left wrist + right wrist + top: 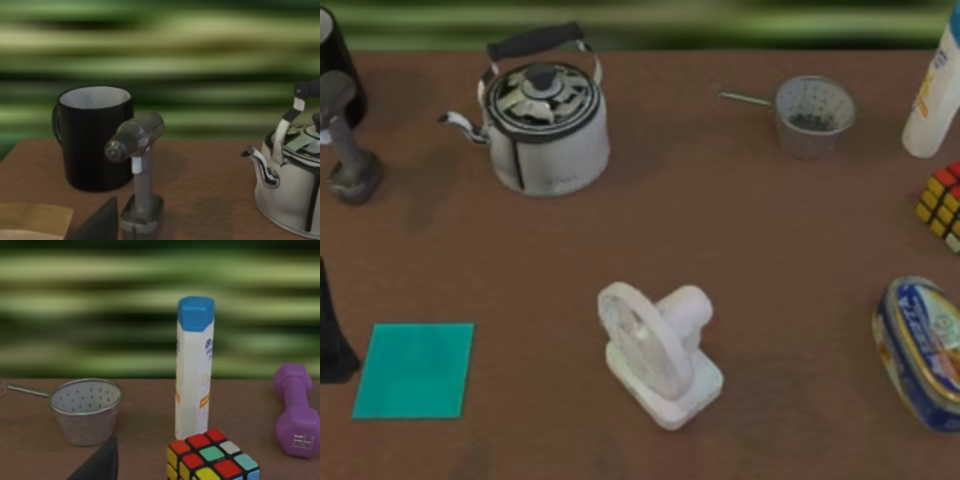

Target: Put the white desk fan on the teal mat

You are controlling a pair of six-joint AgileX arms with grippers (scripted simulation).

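- White plastic desk fan [662,352] with round cage ring, upright on its rounded square base near the table's front centre, untouched by either arm.
- Thin flat teal square mat [415,369] lying bare toward the front left, well apart from the fan.
- Left arm parked at the left edge, seen only as a dark shape beside the mat; right arm out of the top view. Cannot tell whether either pincer stands apart or together: each wrist view catches only one dark fingertip sliver.
- Task judged not begun; fan yet to be grasped and carried left.
- Risk: a pinch on the thin cage ring slipping or tipping the top-heavy fan; a hold on the cylindrical motor housing looks safer.
- Risk: a low carry dragging the base and shoving the light mat aside.
- White-and-black steel kettle [542,118] at the rear, likewise pale, open to being mistaken for the fan.
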